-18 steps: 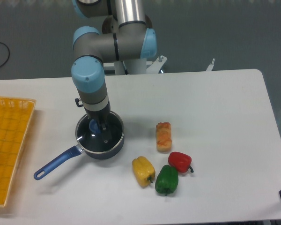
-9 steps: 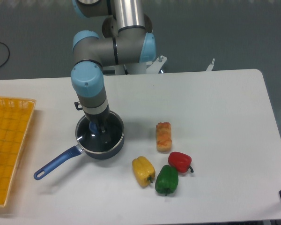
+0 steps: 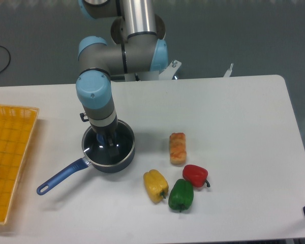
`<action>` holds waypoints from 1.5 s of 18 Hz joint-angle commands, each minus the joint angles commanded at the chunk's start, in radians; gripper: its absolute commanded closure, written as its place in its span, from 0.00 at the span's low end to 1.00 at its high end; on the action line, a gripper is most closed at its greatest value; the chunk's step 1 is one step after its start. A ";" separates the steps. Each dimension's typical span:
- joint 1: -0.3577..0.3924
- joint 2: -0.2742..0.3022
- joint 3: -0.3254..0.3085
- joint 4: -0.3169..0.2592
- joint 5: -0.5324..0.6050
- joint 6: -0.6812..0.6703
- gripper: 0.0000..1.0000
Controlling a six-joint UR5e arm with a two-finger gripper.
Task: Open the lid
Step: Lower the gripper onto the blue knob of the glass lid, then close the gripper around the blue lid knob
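**Arm shifts a little left over the pan, lid still seated**

Since the picture from 1 second back, the arm's blue wrist joint has drifted slightly left and down, while the lid and pan have not moved. The 2-finger black gripper (image 3: 102, 138) points straight down onto the blue knob at the centre of the round transparent glass lid (image 3: 112, 151) with its thin metal rim. The fingers straddle the knob, but the wrist hides most of them, so I cannot tell whether they are clamped on it or merely around it.

The lid lies flat on the dark blue long-handled saucepan (image 3: 121, 160), which stands on the white table (image 3: 234, 122), handle running toward the front left.

To the right of the pan, well apart from it, lies an orange-brown bread-like block (image 3: 177, 148). Nearer the front sit 3 toy peppers: a yellow pepper (image 3: 155, 185), a green pepper (image 3: 181, 195) just beside it, and a red pepper (image 3: 195, 175) touching the green one. At the far left edge rests a yellow plastic mesh tray (image 3: 10, 152).
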 joint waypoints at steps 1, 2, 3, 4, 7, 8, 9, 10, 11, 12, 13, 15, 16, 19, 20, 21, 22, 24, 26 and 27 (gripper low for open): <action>-0.003 -0.006 0.002 0.000 0.000 0.000 0.06; -0.003 -0.011 0.002 0.002 0.000 0.000 0.06; -0.003 -0.012 0.002 0.002 0.000 0.000 0.06; -0.005 -0.011 0.002 0.000 0.000 0.000 0.06; -0.003 -0.011 0.002 0.002 -0.002 0.000 0.06; -0.003 -0.011 0.002 0.000 -0.002 0.000 0.06; -0.003 -0.011 0.002 0.002 -0.002 0.002 0.06; -0.003 -0.011 0.005 0.000 -0.002 0.002 0.06; -0.003 -0.011 0.006 0.000 -0.002 0.003 0.06; -0.003 -0.009 0.006 0.000 -0.003 0.005 0.06; -0.003 -0.008 0.006 0.000 -0.003 0.005 0.06; -0.003 -0.008 0.008 -0.002 -0.003 0.003 0.06; -0.003 -0.006 0.006 0.000 -0.003 0.003 0.06; -0.006 -0.003 0.006 -0.002 -0.005 0.003 0.06; -0.006 -0.003 0.006 -0.003 -0.005 0.003 0.07; -0.006 -0.003 0.006 -0.003 -0.005 0.003 0.08; -0.006 -0.002 0.006 -0.005 -0.005 0.003 0.11; -0.006 -0.002 0.005 -0.006 -0.005 0.003 0.14; -0.006 -0.002 0.006 -0.006 -0.003 0.003 0.17; -0.006 -0.002 0.006 -0.006 -0.003 0.005 0.18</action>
